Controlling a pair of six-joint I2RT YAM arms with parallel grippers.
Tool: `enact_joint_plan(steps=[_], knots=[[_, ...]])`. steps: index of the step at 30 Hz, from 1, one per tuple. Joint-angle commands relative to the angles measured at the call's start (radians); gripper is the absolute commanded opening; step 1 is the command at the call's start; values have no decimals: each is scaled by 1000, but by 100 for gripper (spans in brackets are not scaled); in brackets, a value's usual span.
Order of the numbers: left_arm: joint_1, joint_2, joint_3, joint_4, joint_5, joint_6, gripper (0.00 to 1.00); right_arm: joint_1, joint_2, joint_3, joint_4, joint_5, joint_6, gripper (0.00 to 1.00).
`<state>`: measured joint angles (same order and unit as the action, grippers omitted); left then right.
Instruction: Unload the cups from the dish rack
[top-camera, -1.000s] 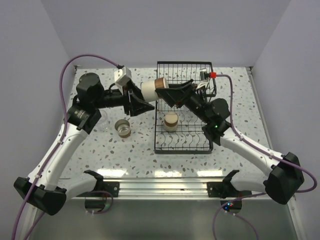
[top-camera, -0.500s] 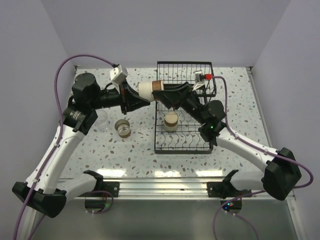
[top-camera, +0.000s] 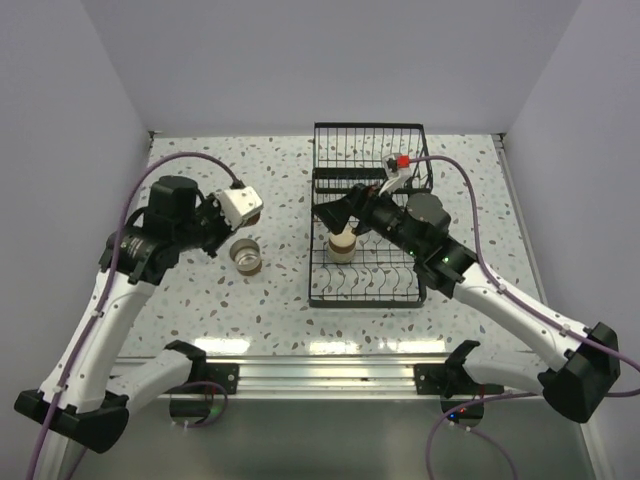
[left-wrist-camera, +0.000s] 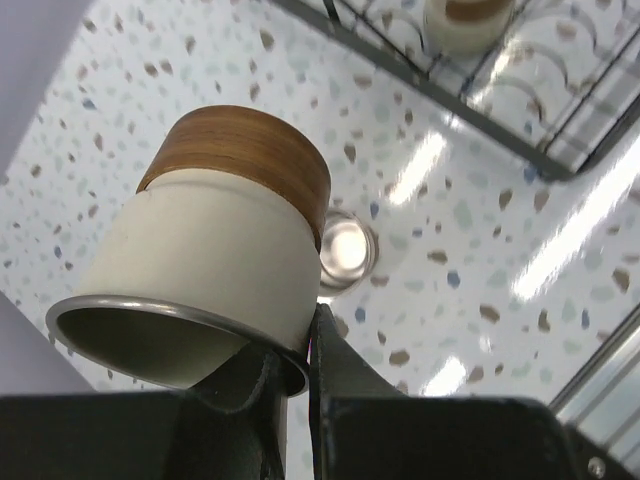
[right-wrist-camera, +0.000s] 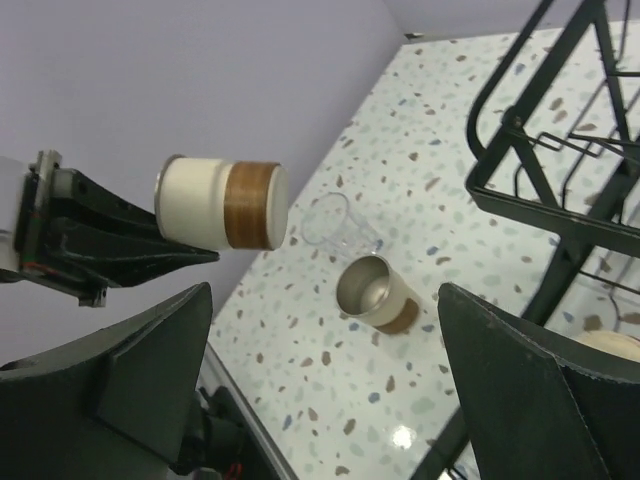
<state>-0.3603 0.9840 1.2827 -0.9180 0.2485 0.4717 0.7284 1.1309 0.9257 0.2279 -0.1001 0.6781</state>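
My left gripper (left-wrist-camera: 292, 365) is shut on the rim of a cream cup with a brown base (left-wrist-camera: 220, 250) and holds it tilted above the table, left of the dish rack. That cup also shows in the right wrist view (right-wrist-camera: 222, 203) and, partly hidden, from the top (top-camera: 255, 212). A second cream cup (top-camera: 245, 256) stands upright on the table. A clear cup (right-wrist-camera: 340, 222) stands beside it. A third cream cup (top-camera: 343, 243) sits upside down in the black wire dish rack (top-camera: 365, 290). My right gripper (top-camera: 338, 215) is open and empty over the rack's left side.
The rack's taller basket section (top-camera: 367, 150) stands at the far end. The left arm's purple cable (top-camera: 150, 185) loops above the table's left part. A metal rail (top-camera: 320, 375) runs along the near edge.
The right gripper let go of the cream cup and dropped back over the rack. The left gripper carried that cup to the left, over the table.
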Motion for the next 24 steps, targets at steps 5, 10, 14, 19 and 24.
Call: enact_joint_plan(steps=[5, 10, 14, 19, 24], knots=[[3, 162, -39, -251, -160, 219, 0, 2, -60, 48, -274, 99, -156, 98], [-11, 266, -20, -252, -222, 225, 0, 2, -91, 13, -297, 141, -175, 98], [-34, 338, -11, -208, -245, 217, 0, 0, -102, -5, -297, 145, -176, 98], [-83, 387, -29, -208, -279, 209, 0, 2, -109, -18, -329, 158, -183, 98], [-126, 430, -72, -206, -348, 209, 0, 2, -120, -39, -326, 166, -183, 98]])
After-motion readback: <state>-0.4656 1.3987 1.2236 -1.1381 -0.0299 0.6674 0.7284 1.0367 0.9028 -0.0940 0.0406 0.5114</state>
